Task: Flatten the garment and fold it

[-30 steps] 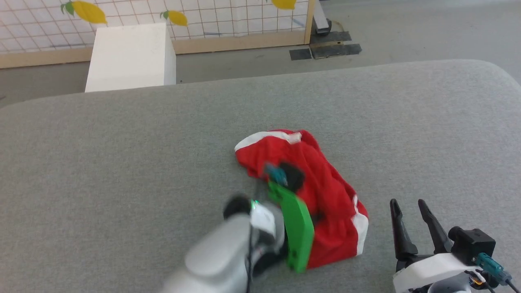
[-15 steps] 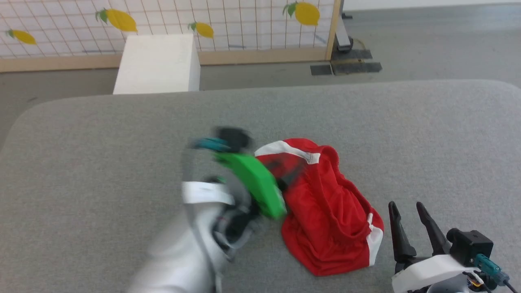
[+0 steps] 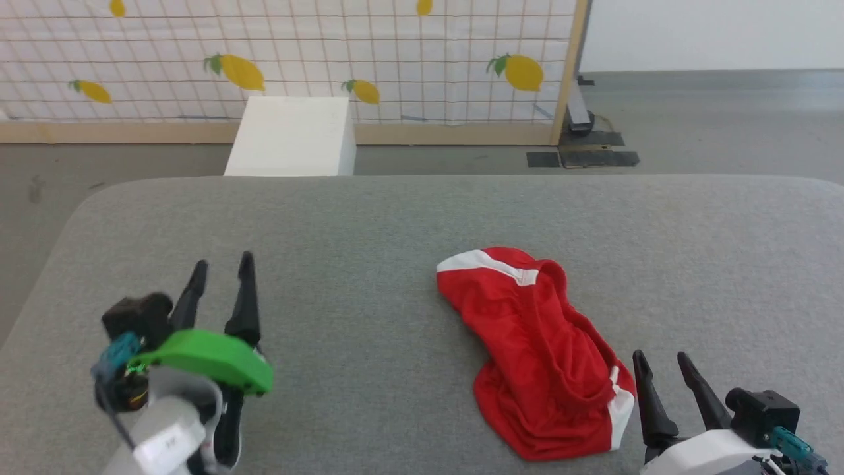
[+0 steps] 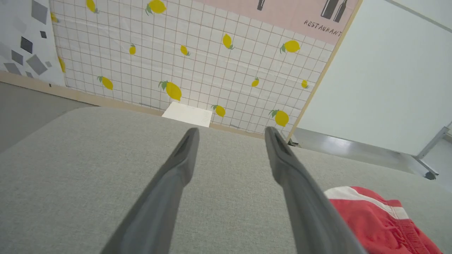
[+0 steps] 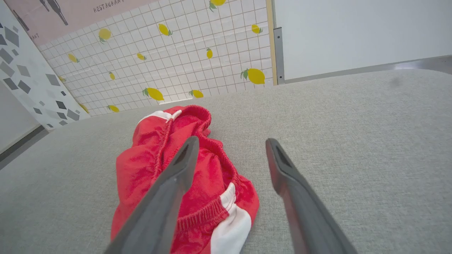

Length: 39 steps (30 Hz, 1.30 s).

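Now the garment (image 3: 541, 349) lies loose on the grey padded surface (image 3: 369, 224), right of centre in the head view, with nothing holding it. Half a second ago the left gripper (image 3: 223, 260) was a blur at its far-left edge, and a second ago that arm lay across the cloth. The head camera has tilted up meanwhile, so the shift of the whole picture is no move of the cloth, and its outline reads much the same as before. It is still a crumpled heap: bright red, with a white band (image 3: 488, 264) at the far end, a white patch (image 3: 620, 412) at the near right corner and a gathered hem (image 3: 560, 310) curling through the middle. Flattening looks barely begun, folding not started. The left gripper sits well apart at the lower left, fingers spread and empty. The right gripper (image 3: 660, 356) rests just beside the near corner, fingers likewise spread, gripping nothing.
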Available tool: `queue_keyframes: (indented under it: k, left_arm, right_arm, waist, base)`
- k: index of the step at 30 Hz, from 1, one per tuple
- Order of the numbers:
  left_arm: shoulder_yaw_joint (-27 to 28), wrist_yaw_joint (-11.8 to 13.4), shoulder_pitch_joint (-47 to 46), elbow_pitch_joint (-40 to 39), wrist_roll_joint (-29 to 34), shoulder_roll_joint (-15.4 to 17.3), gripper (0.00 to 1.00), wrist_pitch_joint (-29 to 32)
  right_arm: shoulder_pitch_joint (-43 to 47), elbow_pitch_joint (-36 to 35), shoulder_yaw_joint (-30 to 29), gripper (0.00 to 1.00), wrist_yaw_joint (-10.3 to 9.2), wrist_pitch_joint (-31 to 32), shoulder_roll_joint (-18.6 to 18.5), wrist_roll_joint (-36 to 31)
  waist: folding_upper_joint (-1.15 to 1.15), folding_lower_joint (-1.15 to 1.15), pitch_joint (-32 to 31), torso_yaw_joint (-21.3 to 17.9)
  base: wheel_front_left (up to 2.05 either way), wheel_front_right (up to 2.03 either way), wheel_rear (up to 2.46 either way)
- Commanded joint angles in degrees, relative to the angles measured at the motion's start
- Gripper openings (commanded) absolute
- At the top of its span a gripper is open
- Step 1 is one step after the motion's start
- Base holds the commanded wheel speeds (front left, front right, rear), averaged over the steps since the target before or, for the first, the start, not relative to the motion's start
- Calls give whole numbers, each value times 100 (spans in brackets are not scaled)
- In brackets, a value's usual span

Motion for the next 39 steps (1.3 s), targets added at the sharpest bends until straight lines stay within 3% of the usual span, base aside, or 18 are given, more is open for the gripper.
queue_keyframes:
  k: [1,11,17,26,39]
  left_arm:
    - [141,59,264,-237,268,-19,100,-38]
    - [420,-33,1295,-762,1071,-513,100,-40]
    - [414,-163,1258,-732,1244,-647,100,-41]
    - [402,-319,914,-740,1376,-856,100,-41]
    - [621,-528,756,-618,1515,-1114,100,-41]
  right_arm:
    - [53,-53,-14,100,-6,49,-3,35]
    - [-223,-128,9,100,-6,766,-3,-11]
    - [-1235,48,267,100,-6,1861,-3,-257]
    - [-2717,1026,683,100,-6,3591,-3,-602]
    - [-3233,1792,584,100,-6,3755,-3,-861]
  waist:
    - [0,0,-31,94]
    - [0,0,32,282]
    - [0,0,263,358]
    - [0,0,711,657]
    - [0,0,1030,853]
  base:
    - [0,0,0]
    - [0,0,0]
    - [0,0,0]
    - [0,0,0]
    - [0,0,0]
